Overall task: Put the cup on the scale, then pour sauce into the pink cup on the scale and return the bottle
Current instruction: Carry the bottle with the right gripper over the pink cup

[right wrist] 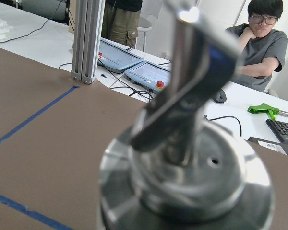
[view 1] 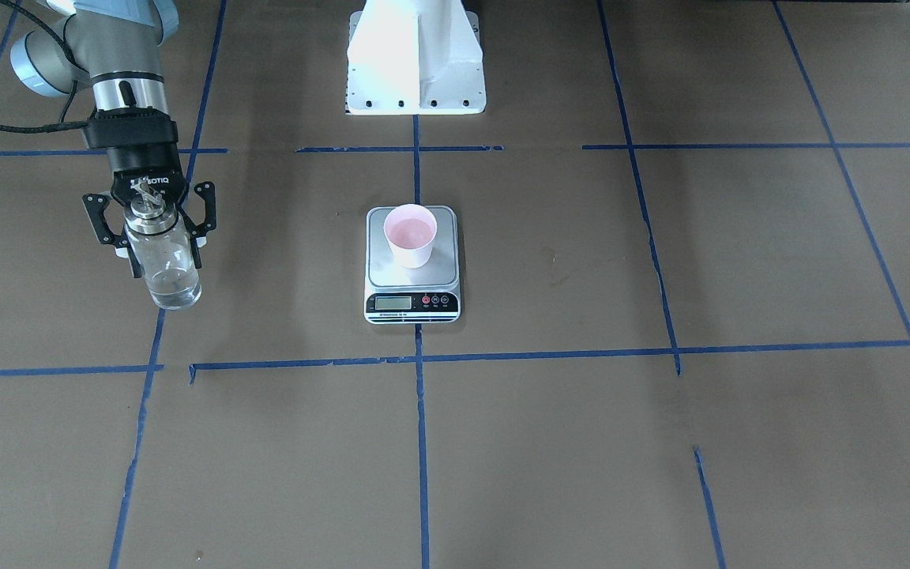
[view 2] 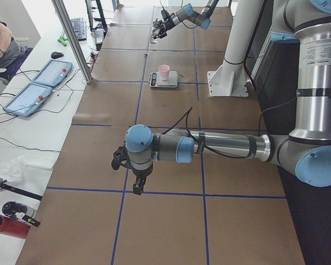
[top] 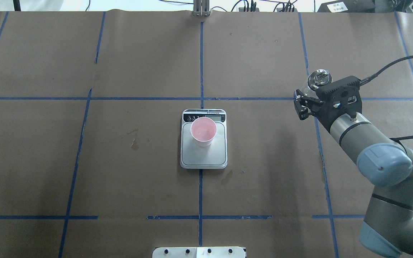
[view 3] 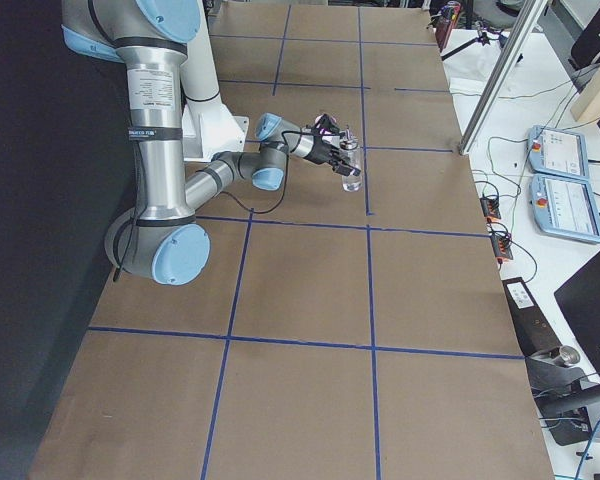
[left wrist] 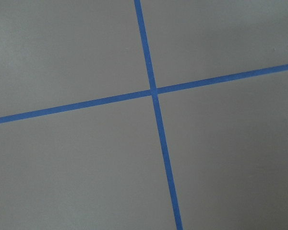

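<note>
**Brown paper, blue lines, a spot of pink**

The table is brown, crossed by a blue tape grid. The cup is whitish-pink outside and pink inside. The scale has a silver-grey plate, white base, black strip and red buttons. The bottle is clear with a silver cap, the right gripper black.

This is a robotics lab: a large table papered in brown and marked into squares with blue tape has robot arms mounted at it. Beside it, a white bench carries control tablets with red buttons, and a seated person looks on.
</note>
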`<state>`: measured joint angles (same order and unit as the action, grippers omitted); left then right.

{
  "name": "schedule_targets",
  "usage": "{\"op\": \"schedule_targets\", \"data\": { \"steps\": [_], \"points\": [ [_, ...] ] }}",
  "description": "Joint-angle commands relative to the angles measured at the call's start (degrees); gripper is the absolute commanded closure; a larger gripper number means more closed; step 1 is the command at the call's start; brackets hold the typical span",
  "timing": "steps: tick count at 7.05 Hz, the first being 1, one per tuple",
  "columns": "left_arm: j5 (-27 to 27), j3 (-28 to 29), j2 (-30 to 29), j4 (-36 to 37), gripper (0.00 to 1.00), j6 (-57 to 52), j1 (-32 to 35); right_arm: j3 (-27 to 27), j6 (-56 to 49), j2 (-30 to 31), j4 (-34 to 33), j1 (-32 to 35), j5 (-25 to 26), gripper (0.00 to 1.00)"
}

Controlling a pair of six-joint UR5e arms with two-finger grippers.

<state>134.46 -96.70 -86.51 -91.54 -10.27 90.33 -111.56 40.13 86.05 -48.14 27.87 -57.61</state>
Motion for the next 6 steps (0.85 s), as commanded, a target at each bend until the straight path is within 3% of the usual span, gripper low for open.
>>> {"op": "schedule_targets", "data": {
  "steps": [1, 2, 3, 4, 5, 6],
  "points": [
    [0.1, 0.02, 0.11, 0.04, 0.0, -0.89, 0.11, 0.11, -13.24, -9.94, -14.08, 0.43, 0.38, 1.0],
    [0.1, 0.02, 0.11, 0.05, 0.0, -0.8, 0.02, 0.29, -15.84, -12.98, -19.05, -0.18, 0.91, 1.0],
    [0.1, 0.02, 0.02, 0.13, 0.0, -0.8, 0.02, 1.16, -16.22, -15.01, -21.97, -3.49, 6.05, 1.0],
    [0.1, 0.02, 0.02, 0.05, 0.0, -0.8, 0.02, 3.35, -19.18, -17.55, -26.96, -8.05, 15.06, 1.0],
    [0.1, -0.07, 0.02, 0.05, 0.0, -0.8, 0.02, 7.46, -22.25, -22.1, -31.27, -9.57, 19.59, 1.0],
    [0.1, 0.1, 0.02, 0.05, 0.0, -0.8, 0.02, 10.02, -27.94, -22.32, -33.58, -10.89, 24.34, 1.0]
  ]
}}
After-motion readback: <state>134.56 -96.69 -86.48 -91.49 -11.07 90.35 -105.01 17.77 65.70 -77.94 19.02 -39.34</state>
